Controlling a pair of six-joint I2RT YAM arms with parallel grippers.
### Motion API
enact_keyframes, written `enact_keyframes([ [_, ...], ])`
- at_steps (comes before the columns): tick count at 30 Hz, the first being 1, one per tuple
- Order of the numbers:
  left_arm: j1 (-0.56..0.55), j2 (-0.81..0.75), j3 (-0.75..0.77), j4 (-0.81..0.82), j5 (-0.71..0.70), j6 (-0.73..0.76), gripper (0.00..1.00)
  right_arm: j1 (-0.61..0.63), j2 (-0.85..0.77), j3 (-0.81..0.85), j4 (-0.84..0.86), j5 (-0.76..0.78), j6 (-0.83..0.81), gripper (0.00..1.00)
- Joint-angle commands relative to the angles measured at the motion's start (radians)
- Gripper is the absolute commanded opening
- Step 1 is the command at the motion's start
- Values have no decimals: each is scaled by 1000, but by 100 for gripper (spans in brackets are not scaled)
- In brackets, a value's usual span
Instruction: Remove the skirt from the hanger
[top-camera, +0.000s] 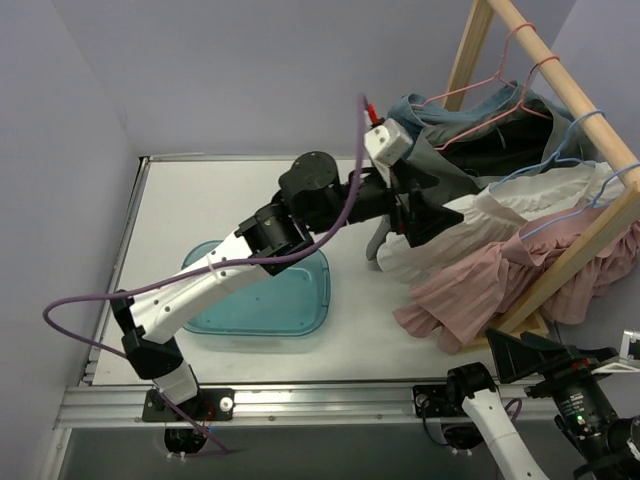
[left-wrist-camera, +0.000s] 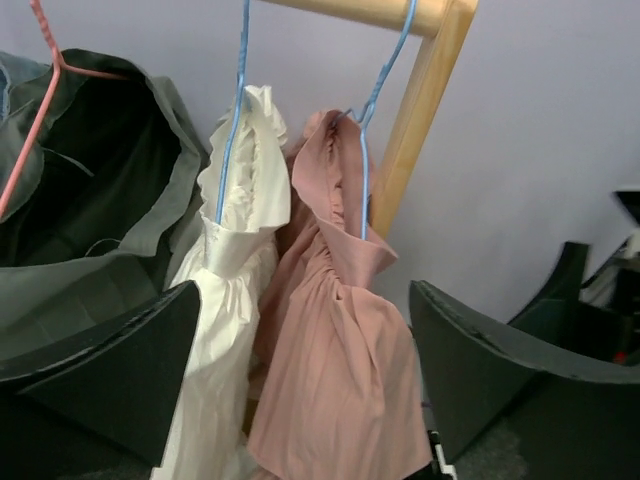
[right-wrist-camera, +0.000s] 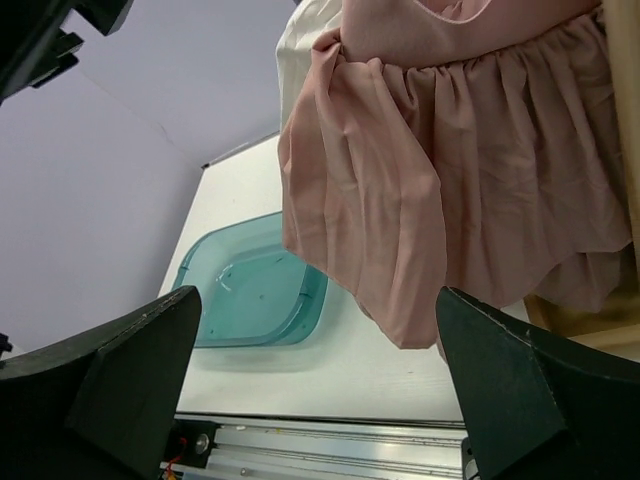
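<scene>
A pink skirt (top-camera: 480, 290) hangs on a light blue hanger (left-wrist-camera: 364, 150) from the wooden rail (top-camera: 575, 85). Beside it a white skirt (top-camera: 500, 215) hangs on another blue hanger (left-wrist-camera: 232, 130). My left gripper (top-camera: 430, 208) is raised against the hanging clothes and is open. In the left wrist view the left gripper (left-wrist-camera: 300, 385) has its jaws wide apart, with the white skirt (left-wrist-camera: 220, 300) and the pink skirt (left-wrist-camera: 340, 360) between them, not pinched. My right gripper (top-camera: 545, 352) is open and empty, raised at the front right, higher than the pink skirt's hem (right-wrist-camera: 450, 200).
A dark grey garment (top-camera: 470, 135) hangs on a pink hanger (top-camera: 505, 75) further back on the rail. The rack's wooden post (left-wrist-camera: 415, 130) stands right in front of the pink skirt. A teal tray (top-camera: 270, 290) lies on the white table, under the left arm.
</scene>
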Motion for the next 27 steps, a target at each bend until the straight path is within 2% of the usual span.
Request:
enact_keyframes([
  [1, -63, 86, 186, -229, -146, 206, 91, 16, 33, 45, -32, 50, -6, 100],
  [6, -140, 283, 483, -444, -228, 248, 85, 24, 39, 108, -57, 110, 8, 100],
  [9, -152, 371, 586, -522, -263, 254, 77, 25, 38, 121, -40, 113, 27, 100],
  [11, -157, 391, 581, -504, -251, 263, 73, 25, 35, 123, -37, 111, 36, 100],
  [17, -159, 457, 597, -475, -240, 272, 74, 25, 19, 138, -41, 120, 67, 100],
  [21, -159, 500, 649, -477, -158, 257, 74, 25, 27, 148, -60, 119, 68, 100],
  [27, -163, 526, 632, -404, -37, 219, 74, 25, 28, 158, -54, 116, 68, 100],
])
